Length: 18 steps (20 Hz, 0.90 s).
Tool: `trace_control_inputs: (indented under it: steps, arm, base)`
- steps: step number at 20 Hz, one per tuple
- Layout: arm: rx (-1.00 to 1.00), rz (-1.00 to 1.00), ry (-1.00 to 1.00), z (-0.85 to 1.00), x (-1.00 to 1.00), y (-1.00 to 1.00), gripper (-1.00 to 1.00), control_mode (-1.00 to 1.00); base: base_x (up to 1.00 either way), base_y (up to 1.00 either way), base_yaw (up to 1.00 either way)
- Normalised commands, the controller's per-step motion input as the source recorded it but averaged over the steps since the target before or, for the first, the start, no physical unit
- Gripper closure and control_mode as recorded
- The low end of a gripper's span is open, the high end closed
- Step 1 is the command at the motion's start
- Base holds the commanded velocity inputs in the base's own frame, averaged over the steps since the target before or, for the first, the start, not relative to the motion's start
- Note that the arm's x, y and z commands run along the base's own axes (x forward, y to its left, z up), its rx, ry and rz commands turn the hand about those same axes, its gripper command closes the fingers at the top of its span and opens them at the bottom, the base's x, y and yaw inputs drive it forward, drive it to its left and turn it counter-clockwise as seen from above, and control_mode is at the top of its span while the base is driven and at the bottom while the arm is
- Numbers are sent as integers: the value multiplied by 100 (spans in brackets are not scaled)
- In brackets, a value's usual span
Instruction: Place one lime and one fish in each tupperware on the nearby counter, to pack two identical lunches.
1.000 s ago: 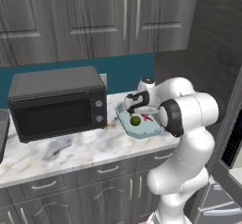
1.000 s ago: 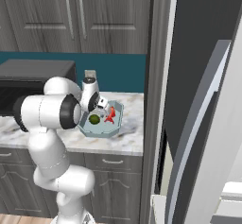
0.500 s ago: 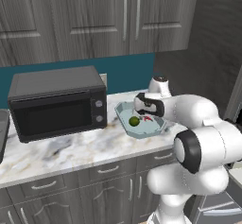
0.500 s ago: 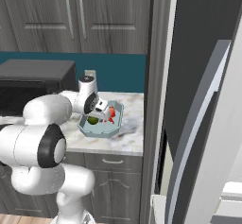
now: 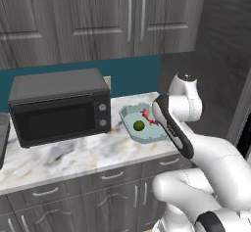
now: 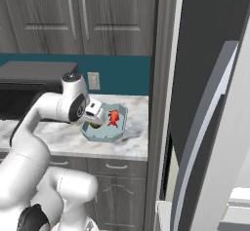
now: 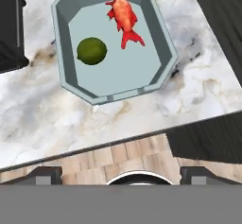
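In the left base view the right rim of the teal tupperware (image 5: 133, 113) and part of the red-orange fish (image 5: 147, 116) were covered by the arm. In the right base view the lime (image 6: 96, 125) was half hidden behind the hand. The microwave (image 6: 29, 86) was partly screened there.

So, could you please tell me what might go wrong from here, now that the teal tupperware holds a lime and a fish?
1. The teal tupperware sits close to the counter edge; a low arm sweep might push it off.
2. The lime lies loose and could roll if the container is bumped.
3. The red fish rests near the wall, so a knock might tip it out.
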Motion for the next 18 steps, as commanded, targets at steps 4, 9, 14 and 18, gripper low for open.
trace_control_inputs:
  steps: [4, 9, 14, 18]
  arm:
    - [-2, 0, -26, 57, -100, 0, -100, -100]
    - [-2, 0, -27, 72, -100, 0, -100, -100]
    - [-1, 0, -23, 91, -95, 0, -100, -100]
    - [-1, 0, -16, 85, -72, 0, -100, -100]
  base:
    - [0, 0, 0]
    - [0, 0, 0]
    - [0, 0, 0]
    - [0, 0, 0]
